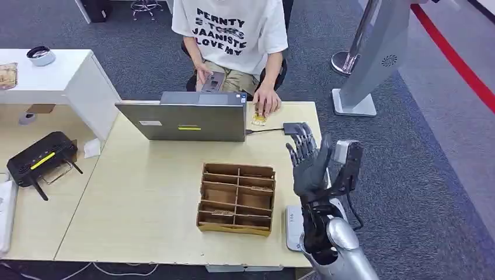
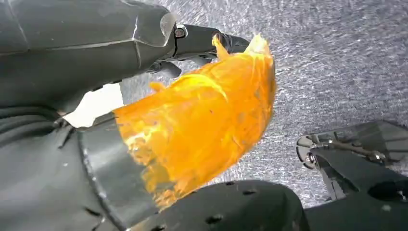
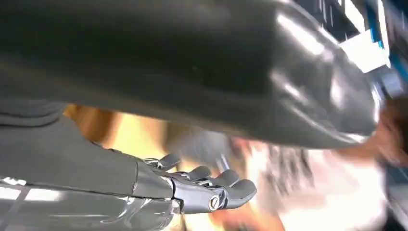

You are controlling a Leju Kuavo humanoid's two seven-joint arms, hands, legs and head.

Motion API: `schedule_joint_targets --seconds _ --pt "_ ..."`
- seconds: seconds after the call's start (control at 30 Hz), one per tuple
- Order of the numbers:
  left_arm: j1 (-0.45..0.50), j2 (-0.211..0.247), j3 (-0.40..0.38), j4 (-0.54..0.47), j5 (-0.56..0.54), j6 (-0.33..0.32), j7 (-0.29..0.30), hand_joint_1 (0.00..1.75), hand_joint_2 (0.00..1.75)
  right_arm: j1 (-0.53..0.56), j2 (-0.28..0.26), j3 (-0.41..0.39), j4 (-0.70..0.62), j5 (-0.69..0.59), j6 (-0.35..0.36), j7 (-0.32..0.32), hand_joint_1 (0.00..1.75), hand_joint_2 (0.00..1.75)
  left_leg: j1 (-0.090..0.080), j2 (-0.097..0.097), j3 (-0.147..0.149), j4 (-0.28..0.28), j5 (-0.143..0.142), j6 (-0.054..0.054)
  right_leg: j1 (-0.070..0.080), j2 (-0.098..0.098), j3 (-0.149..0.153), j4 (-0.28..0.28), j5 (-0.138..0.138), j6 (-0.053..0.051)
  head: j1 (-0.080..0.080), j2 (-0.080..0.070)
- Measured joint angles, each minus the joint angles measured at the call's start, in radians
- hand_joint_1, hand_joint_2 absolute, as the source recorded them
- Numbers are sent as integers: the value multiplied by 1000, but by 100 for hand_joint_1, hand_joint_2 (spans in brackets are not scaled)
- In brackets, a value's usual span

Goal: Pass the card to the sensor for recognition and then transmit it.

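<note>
The card (image 1: 258,119) lies flat on the far edge of the pale wooden table (image 1: 146,192), just under the fingertips of a seated person's hand (image 1: 267,105), well ahead of the robot's right hand (image 1: 307,163) and a little to its left. That right hand is raised above the table's right side with its fingers straight, spread and holding nothing; in the right wrist view its fingers (image 3: 226,180) are likewise extended with nothing between them. Between this hand and the card runs a thin cable to a small dark device (image 1: 292,126) near the table's right edge. Below the hand, at the table's near right corner, a flat grey sensor pad (image 1: 293,227) lies partly hidden by the arm. To the hand's left stands a brown cardboard divider box (image 1: 237,198), with bare tabletop around it; beyond that box an open laptop (image 1: 184,119) stands just left of the card. To the hand's right the table ends and grey carpet (image 1: 420,192) opens out. In the left wrist view the left hand (image 2: 96,62) hangs over carpet with an orange wrapping around one of its digits; I cannot tell how its fingers lie.
</note>
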Motion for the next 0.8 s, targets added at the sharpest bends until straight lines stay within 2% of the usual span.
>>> schedule_joint_targets --seconds 0.17,0.23,0.3,0.37,0.4,0.5,0.57,0.6,0.7,0.73,0.8 --pt "-1 0 23 0 -10 6 -3 0 0 14 -87 72 -36 -15 66 -52 0 0 0 1 1 0 0 0 0 1 0 0 1 -1 0 0" --pt "0 0 27 0 -17 5 -4 0 0 20 -113 94 -41 -33 144 -91 0 0 0 1 1 0 0 0 0 1 0 0 1 -1 0 0" --pt "-1 0 29 0 -24 3 -5 0 0 30 -135 112 -44 -48 256 -124 0 0 0 1 1 0 0 0 1 1 0 0 1 -1 0 0" --pt "-1 0 30 0 -24 2 -5 0 0 40 -149 123 -45 -49 287 -130 0 0 0 1 1 0 0 0 1 1 0 0 1 -1 -1 0" --pt "-1 0 32 0 -24 1 -5 0 0 43 -155 127 -45 -50 292 -132 0 175 0 1 1 0 0 0 1 1 0 0 1 -1 0 0" --pt "-1 0 37 0 -26 -3 -5 0 0 47 -172 139 -45 -35 312 -134 0 175 0 1 1 0 0 0 1 1 0 0 1 -1 0 0" --pt "-1 0 40 0 -26 -3 -5 0 0 49 -180 147 -45 27 296 -148 0 175 0 1 1 0 0 0 1 1 0 0 1 -1 0 0" --pt "-1 0 42 0 -25 -3 -5 0 0 49 -183 148 -45 94 272 -158 0 175 0 1 1 0 0 0 1 1 0 0 1 -1 0 0" --pt "0 0 50 0 -21 -3 -5 0 0 49 -189 157 -51 408 105 -194 0 175 0 1 1 0 0 0 1 1 0 0 1 -1 0 0" --pt "0 0 52 0 -21 -3 -5 0 0 49 -189 162 -55 483 67 -194 0 175 0 1 1 0 0 0 1 1 0 0 1 -1 0 0" --pt "0 0 56 0 -20 -3 -5 0 0 50 -189 172 -62 555 38 -194 0 175 0 1 1 0 0 0 1 1 0 0 1 -1 0 0"
